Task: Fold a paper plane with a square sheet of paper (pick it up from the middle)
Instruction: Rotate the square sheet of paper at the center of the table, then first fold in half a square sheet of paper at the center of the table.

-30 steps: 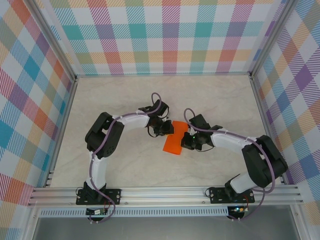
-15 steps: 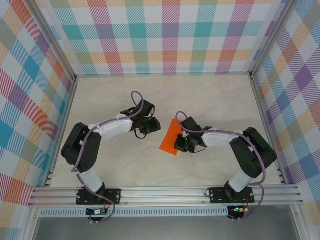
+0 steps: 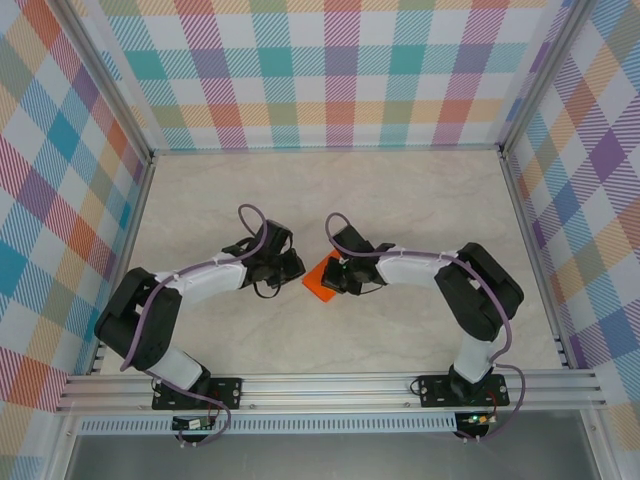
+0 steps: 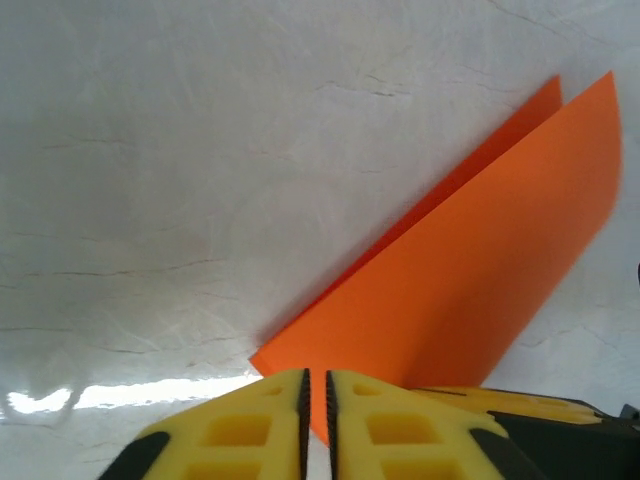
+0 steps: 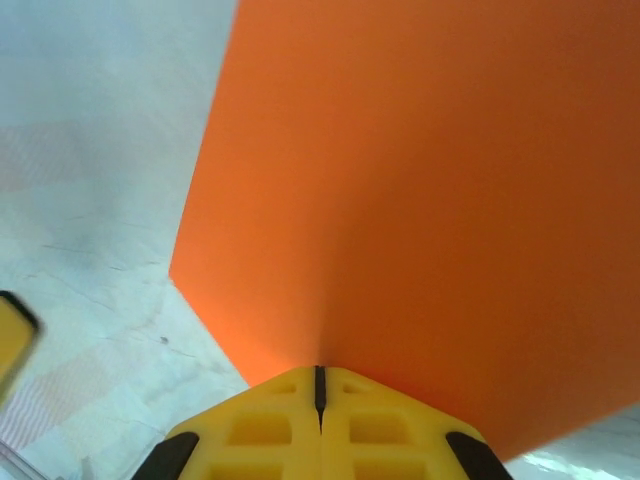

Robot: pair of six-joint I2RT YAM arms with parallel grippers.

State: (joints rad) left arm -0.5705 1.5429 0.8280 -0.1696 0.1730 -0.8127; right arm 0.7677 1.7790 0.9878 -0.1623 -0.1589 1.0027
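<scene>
A thin, bright orange sheet of paper (image 3: pixel 318 281) sits a little nearer than the centre of the pale, marble-veined tabletop (image 3: pixel 420 200), between the tips of the two white arms that reach in over that surface from its near edge. The right gripper (image 3: pixel 337 279), with blocky yellow fingers, comes at it from the tabletop's right half and is clamped tight on it. In the right wrist view the two fingers (image 5: pixel 260 425) meet with only a hairline seam between them at the right gripper (image 5: pixel 320 385), and the orange sheet of paper (image 5: pixel 430 180) fans out from that seam, a soft crease running up from the pinch point, with the tabletop (image 5: pixel 90 150) showing past its left edge. The left gripper (image 3: pixel 293 268) lies just toward the tabletop's left side from the sheet, close against its edge. In the left wrist view its yellow fingers (image 4: pixel 240 430) are drawn nearly together at the left gripper (image 4: pixel 315 395), leaving a slim slit. The orange sheet of paper (image 4: pixel 470 270) has its lower corner right at those fingertips and passes behind the right-hand one, but whether any paper is nipped there cannot be told. The sheet is doubled over, a second layer's edge peeking out behind the front one, above the tabletop (image 4: pixel 200 150).
</scene>
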